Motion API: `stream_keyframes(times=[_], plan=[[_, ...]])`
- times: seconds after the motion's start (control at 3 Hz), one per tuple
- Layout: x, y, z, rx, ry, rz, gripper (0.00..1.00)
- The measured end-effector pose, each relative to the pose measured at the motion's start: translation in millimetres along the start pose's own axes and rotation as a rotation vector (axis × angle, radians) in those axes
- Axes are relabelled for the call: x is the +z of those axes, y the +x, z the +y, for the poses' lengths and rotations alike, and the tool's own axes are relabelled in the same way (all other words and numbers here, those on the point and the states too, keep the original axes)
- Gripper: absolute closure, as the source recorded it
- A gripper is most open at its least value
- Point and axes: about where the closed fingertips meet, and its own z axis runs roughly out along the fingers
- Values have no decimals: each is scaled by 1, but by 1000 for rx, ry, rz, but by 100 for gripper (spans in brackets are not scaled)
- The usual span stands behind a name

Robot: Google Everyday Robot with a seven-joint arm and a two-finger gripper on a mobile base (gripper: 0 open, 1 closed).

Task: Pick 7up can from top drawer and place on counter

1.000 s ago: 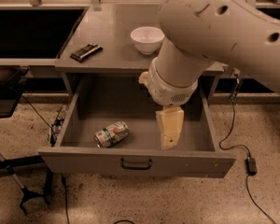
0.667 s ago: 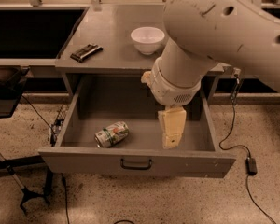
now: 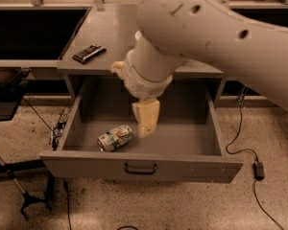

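Observation:
The 7up can (image 3: 115, 138) lies on its side on the floor of the open top drawer (image 3: 182, 145), left of the middle, near the front panel with its dark handle (image 3: 140, 168). My gripper (image 3: 147, 120) hangs down inside the drawer, just right of the can and a little above it, not touching it and holding nothing. My big white arm (image 3: 201, 28) covers the right part of the counter (image 3: 110, 30).
A flat dark object (image 3: 89, 53) lies on the counter's left side. A black cable with a power brick (image 3: 259, 169) runs on the floor to the right. Black stand legs (image 3: 24, 200) sit on the floor at the lower left.
My gripper has moved left inside the drawer, from the right part toward the can. The arm now hides the white bowl on the counter. The can has not moved.

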Motion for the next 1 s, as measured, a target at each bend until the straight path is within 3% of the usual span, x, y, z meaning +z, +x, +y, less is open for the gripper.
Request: stream_keyframes(times=[0.33, 0.67, 1.0], plan=[[31, -22, -29, -98, 6, -4, 0], [69, -31, -55, -151, -29, 11, 0], [107, -29, -75, -175, -96, 51, 0]])
